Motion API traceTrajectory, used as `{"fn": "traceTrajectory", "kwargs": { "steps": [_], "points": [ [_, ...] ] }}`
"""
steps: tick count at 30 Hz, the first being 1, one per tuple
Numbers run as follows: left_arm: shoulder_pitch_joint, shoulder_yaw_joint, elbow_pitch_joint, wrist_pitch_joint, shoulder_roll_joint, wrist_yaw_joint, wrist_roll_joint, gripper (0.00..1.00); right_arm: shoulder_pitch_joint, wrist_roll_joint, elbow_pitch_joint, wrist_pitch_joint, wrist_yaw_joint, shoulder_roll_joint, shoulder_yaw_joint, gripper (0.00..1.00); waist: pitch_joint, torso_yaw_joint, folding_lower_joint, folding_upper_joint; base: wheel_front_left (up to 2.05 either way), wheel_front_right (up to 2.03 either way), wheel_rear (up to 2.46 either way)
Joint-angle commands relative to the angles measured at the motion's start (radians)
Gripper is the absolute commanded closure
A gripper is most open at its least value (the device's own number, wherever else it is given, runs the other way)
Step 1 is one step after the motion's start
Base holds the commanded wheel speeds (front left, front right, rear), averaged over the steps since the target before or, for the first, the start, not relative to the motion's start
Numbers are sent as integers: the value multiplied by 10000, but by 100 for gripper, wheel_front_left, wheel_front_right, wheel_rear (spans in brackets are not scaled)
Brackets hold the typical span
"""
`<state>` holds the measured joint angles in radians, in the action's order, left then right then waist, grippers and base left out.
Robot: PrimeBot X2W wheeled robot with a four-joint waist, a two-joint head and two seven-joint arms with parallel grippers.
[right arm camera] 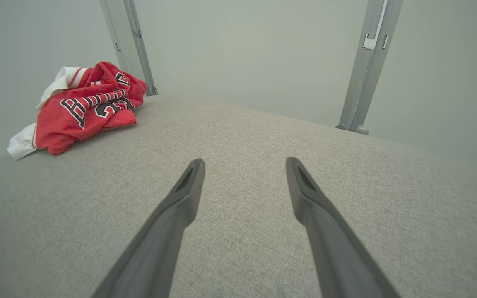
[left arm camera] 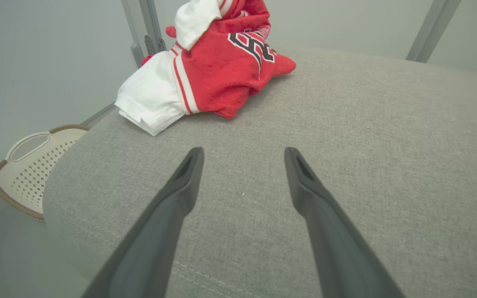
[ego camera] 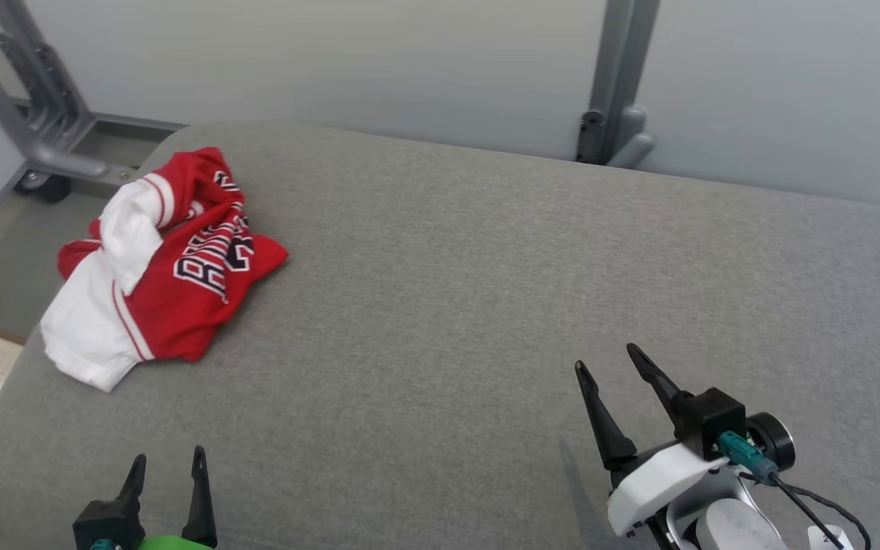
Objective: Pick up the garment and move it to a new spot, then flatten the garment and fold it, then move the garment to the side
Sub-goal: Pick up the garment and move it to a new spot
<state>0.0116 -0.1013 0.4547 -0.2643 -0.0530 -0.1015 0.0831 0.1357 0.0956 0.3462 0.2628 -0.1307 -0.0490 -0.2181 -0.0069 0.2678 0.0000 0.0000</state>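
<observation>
Wide grey fabric-covered padded bench (ego camera: 486,290) runs under both claws, its rounded edge just left of the left claw.

Two grey metal frame posts (ego camera: 616,76) stand against the pale wall beyond the bench, far ahead of the claws; one is roughly ahead of the right claw, the other ahead and left of the left claw.

Crumpled red-and-white jersey garment (ego camera: 173,267) with dark lettering lies in a heap on the bench. It is ahead of the left claw, near but apart, with a white fold nearest that claw. It is well apart from the right claw, ahead and far to its left. Nothing touches it.

Cream perforated plastic basket (left arm camera: 27,174) with brown rim sits low beside the bench, left of the left claw.

Left claw (ego camera: 169,456): fingers spread wide, nothing between them, tips above bare fabric.

Right claw (ego camera: 605,357): fingers likewise spread, nothing held, over bare bench; pale wrist housing and a teal plug with dark cable behind it.
</observation>
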Motion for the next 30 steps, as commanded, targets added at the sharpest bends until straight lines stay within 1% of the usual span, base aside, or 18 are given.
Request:
{"fn": "traceTrajectory", "kwargs": {
  "steps": [1,4,11,17,20,23,27,30],
  "points": [
    [-268,-186,75,-3,-98,-13,48,0,-34,104,-10,32,1,-33,-66,0,-133,1855,0,0,0,0,0],
    [-521,-433,174,-3,-165,-51,51,0,-29,296,62,32,-1,-31,-233,0,-115,2333,0,0,0,0,0],
    [-803,-1027,-29,-3,-88,-7,216,0,368,411,415,32,-1,-45,-714,0,134,2510,0,0,0,0,0],
    [-708,-1165,-33,-3,-29,-110,334,0,508,515,647,32,-1,-38,-789,0,126,2494,0,0,0,0,0],
    [-517,-1037,35,-3,-8,-199,425,0,340,707,664,32,-1,-35,-764,0,61,2447,0,0,0,0,0],
    [-265,-904,197,-3,-51,-249,460,0,141,539,701,32,-1,-40,-521,0,-30,2383,0,0,0,0,0],
    [168,-432,589,-3,-438,-296,453,0,-150,370,731,32,-1,-32,-257,0,-131,2263,0,0,0,0,0],
    [589,43,804,-2,-824,-306,801,0,-280,321,783,32,1,-43,-253,0,-88,2004,0,0,0,0,0]
  ]
}}
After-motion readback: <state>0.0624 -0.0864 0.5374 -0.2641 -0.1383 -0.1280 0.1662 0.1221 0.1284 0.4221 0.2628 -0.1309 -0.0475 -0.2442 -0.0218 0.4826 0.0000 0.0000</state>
